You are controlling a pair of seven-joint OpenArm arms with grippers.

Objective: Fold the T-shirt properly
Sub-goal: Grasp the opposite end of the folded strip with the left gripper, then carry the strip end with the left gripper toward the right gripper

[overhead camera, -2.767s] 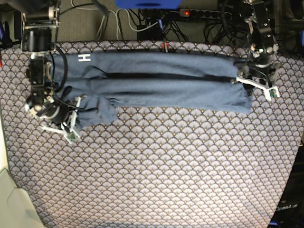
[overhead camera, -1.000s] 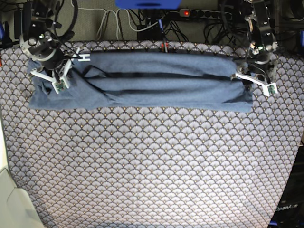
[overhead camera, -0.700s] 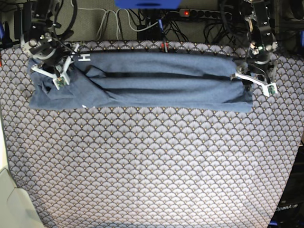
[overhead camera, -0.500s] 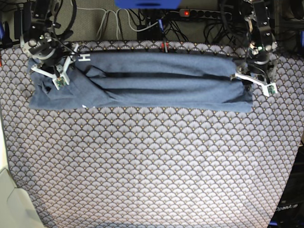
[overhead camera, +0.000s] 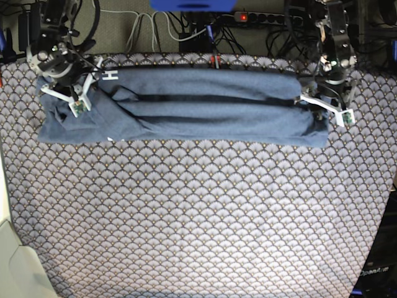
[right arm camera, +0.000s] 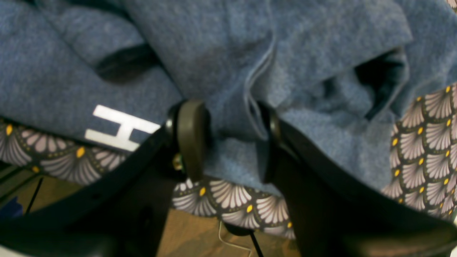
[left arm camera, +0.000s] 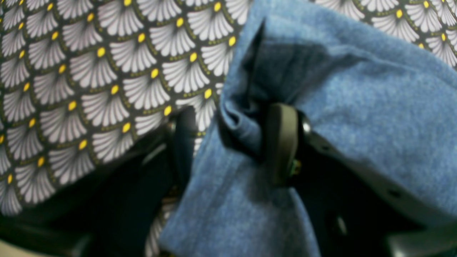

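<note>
The slate-blue T-shirt (overhead camera: 198, 105) lies folded into a long band across the back of the table, with a white letter H (overhead camera: 110, 75) showing at its left end. My right gripper (overhead camera: 68, 93) stands over that left end. In the right wrist view it (right arm camera: 228, 142) is open, its fingers astride a ridge of the T-shirt (right arm camera: 303, 43) beside the H (right arm camera: 121, 128). My left gripper (overhead camera: 325, 102) is at the band's right end. The left wrist view shows it (left arm camera: 232, 146) open, with a bunched fold of T-shirt (left arm camera: 357, 89) between the spread fingers.
The scallop-patterned tablecloth (overhead camera: 205, 211) covers the whole table. Behind the back edge lie a power strip (overhead camera: 248, 17) and tangled cables. A white object (overhead camera: 12, 261) sits at the front left corner.
My right gripper has opened and let go of the shirt's left end after carrying it to the back left. My left gripper has shifted slightly left.
</note>
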